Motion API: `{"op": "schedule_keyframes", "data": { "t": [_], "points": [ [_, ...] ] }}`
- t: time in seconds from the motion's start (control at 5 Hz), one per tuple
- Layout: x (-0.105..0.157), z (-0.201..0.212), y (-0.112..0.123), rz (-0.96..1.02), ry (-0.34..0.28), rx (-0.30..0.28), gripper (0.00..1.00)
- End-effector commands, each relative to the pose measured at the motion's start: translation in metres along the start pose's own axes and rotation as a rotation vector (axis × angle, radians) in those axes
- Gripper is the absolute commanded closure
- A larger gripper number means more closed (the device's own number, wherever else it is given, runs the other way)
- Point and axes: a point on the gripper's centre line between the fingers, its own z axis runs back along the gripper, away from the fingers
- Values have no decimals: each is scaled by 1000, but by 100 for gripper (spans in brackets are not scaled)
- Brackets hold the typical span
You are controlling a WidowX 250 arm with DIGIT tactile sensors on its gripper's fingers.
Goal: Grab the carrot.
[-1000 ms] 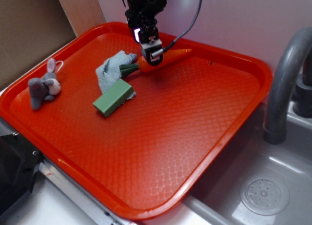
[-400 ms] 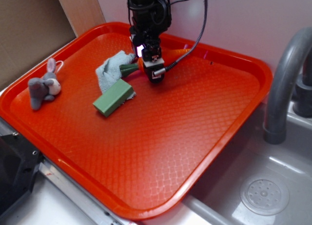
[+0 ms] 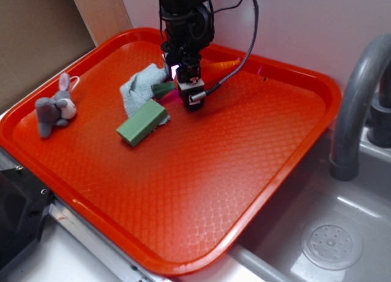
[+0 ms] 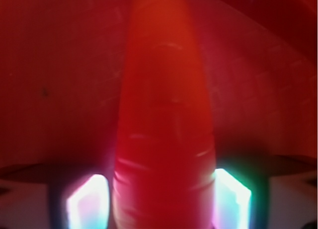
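The orange carrot (image 3: 227, 65) lies on the red tray (image 3: 244, 147) near its back edge, its tip pointing right and its dark green stem (image 3: 162, 87) at the left by the cloth. My gripper (image 3: 187, 90) is down over the carrot's thick part and hides its middle. In the wrist view the carrot (image 4: 164, 114) fills the space between the two lit fingers (image 4: 87, 204), and both pads lie against its sides, so the gripper (image 4: 159, 201) is shut on it. The carrot rests on the tray.
A green rectangular block (image 3: 142, 122) lies left of the gripper on the edge of a crumpled light blue cloth (image 3: 139, 86). A small grey toy rabbit (image 3: 54, 109) sits at the tray's left. A grey faucet (image 3: 357, 98) and sink (image 3: 333, 239) stand at the right.
My gripper has come down from above the carrot onto it, and now hides the carrot's middle. The carrot, block, cloth and rabbit have stayed where they were.
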Motion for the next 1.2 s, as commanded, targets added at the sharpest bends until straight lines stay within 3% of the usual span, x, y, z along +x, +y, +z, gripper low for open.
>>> {"op": "schedule_keyframes", "data": {
  "t": [0.0, 0.2, 0.4, 0.6, 0.8, 1.0],
  "points": [
    [2, 8, -10, -15, -36, 53, 100],
    [-4, 34, -15, 8, -27, 113, 100],
    [-20, 83, -22, 214, -58, 122, 100],
    [-40, 131, -37, 321, -128, 132, 100],
    [-62, 173, -51, 421, -142, 127, 100],
    [-78, 192, -54, 473, -191, 57, 100]
  ]
}}
